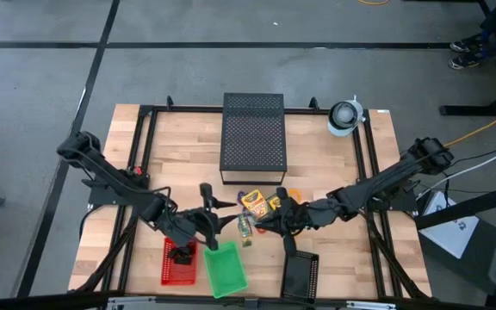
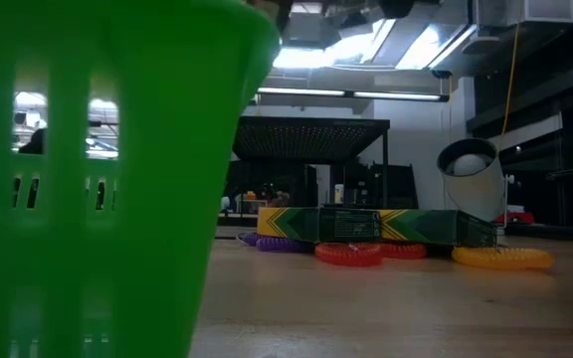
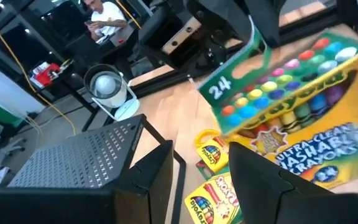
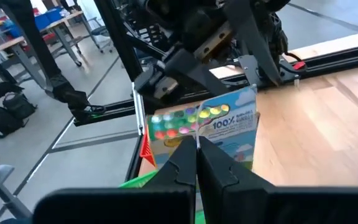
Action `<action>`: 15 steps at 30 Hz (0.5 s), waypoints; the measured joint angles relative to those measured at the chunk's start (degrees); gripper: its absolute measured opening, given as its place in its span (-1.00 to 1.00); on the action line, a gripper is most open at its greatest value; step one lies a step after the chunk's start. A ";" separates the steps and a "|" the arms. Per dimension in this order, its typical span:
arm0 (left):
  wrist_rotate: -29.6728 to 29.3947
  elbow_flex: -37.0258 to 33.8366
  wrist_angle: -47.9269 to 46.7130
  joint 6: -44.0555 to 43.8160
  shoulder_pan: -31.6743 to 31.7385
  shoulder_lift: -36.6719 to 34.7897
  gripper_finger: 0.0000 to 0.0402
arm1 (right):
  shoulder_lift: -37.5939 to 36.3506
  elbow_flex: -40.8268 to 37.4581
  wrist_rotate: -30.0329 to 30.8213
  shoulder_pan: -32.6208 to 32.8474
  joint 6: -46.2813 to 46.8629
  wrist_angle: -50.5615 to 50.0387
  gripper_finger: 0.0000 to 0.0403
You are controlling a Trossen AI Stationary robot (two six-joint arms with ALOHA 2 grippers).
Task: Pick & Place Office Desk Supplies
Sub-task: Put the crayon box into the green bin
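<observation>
While the left gripper [image 1: 224, 226] hangs over the desk's [image 1: 343, 250] near half, its fingers [image 3: 263, 177] stand part open close to a yellow-and-green crayon box [image 3: 291, 106]. They do not appear to be grasping it, though the box is blurred in the left wrist view and any contact is hard to make out. The box sits upright and lifted, between the two sets of fingertips, with its coloured front facing the left arm and its printed back facing the right.

The right gripper [image 4: 197, 155] is just across from the left one, with its fingers [image 4: 179, 165] clenched tight on the box. Their tips are well above the box's lower edge.

Beyond the left fingers, more crayon boxes [image 1: 262, 202] lie flat on the desk, with a purple ring [image 2: 277, 243], a red ring [image 2: 348, 254] and an orange ring [image 2: 502, 259] next to them. Farther past these stands the black perforated box [image 1: 252, 138], and off to its side a white round object [image 1: 345, 116].

Behind and below the left fingers, toward the desk's near edge, sit a green basket [image 1: 225, 269] and a red basket [image 1: 179, 263]. A black basket [image 1: 300, 275] sits on the near side of the right fingers.
</observation>
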 joint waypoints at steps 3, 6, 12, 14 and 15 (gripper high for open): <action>1.13 0.00 -1.16 -0.44 0.02 -1.19 -0.24 | -0.50 0.03 0.50 0.00 0.04 -1.84 -1.00; 4.41 -0.84 -1.64 -0.70 0.10 -2.73 -0.24 | -0.96 0.03 0.62 0.00 -0.29 -1.58 -1.00; 16.24 -5.01 2.76 -3.02 4.64 -4.83 -0.24 | -1.46 0.03 0.26 0.00 -1.54 -1.03 -1.00; 20.12 -7.24 7.84 -1.61 6.54 -5.19 -0.24 | -1.48 0.03 -0.46 0.00 -1.97 0.04 -1.00; 22.55 -8.27 10.36 -0.72 7.56 -5.19 -0.24 | -1.50 0.03 -0.72 0.00 -2.00 0.33 -1.00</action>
